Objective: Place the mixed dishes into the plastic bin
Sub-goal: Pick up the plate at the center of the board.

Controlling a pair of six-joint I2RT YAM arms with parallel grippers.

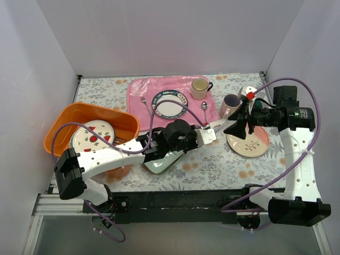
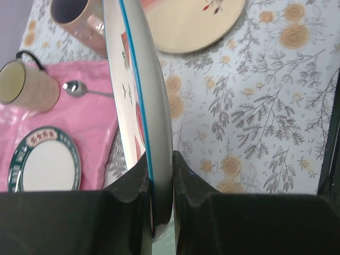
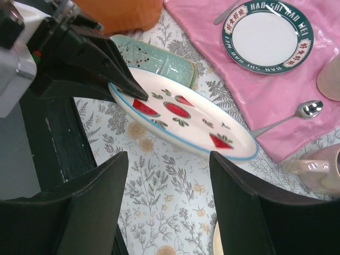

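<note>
My left gripper (image 2: 159, 170) is shut on the rim of a white plate (image 2: 141, 106) with red fruit and a blue edge, holding it above the table. In the right wrist view this plate (image 3: 186, 119) hangs just beyond my right gripper (image 3: 169, 175), which is open and holds nothing. The orange plastic bin (image 1: 64, 119) at the left holds a strawberry plate (image 1: 93, 135). A pale green tray (image 1: 162, 162) lies under the left arm. A pink mug (image 1: 230, 105) and a cream plate (image 1: 248, 142) sit by the right gripper (image 1: 236, 127).
A pink cloth mat (image 1: 143, 87) at the back carries a white plate with a dark patterned rim (image 1: 170, 103), a cream-yellow mug (image 1: 200, 88), a spoon (image 1: 204, 109) and a fork (image 1: 144, 102). White walls close in three sides.
</note>
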